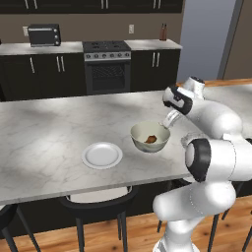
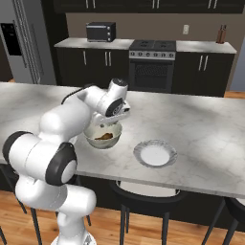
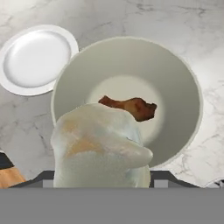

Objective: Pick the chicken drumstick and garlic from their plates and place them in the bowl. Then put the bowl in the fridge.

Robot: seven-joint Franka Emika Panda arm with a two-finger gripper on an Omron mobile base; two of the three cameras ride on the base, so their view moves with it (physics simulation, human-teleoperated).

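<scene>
Going left to right in the hand view: an emptied plate [image 3: 37, 59] lies on the marble surface [image 3: 175, 22] up and to the left of the fingers [image 3: 101, 186], clear of the bowl [image 3: 183, 87]. Directly ahead of the fingers sits the garlic [image 3: 98, 148], a pale lumpy bulb that hides the finger tips; it appears pinched between them, with the fingers parted only as far as the bulb is wide. Just beyond the garlic, in the well of the bowl, rests the chicken drumstick [image 3: 131, 107], already delivered.

From the left base view the gripper [image 1: 172, 119] hangs at the bowl's [image 1: 150, 136] far-right rim, slightly above it.

The step in hand looks like releasing the garlic. To do it well, I judge the fingers should be centred over the bowl's well, not the rim, and lowered a little before parting, so the bulb drops short and cannot bounce out or roll onto the surface.
</scene>
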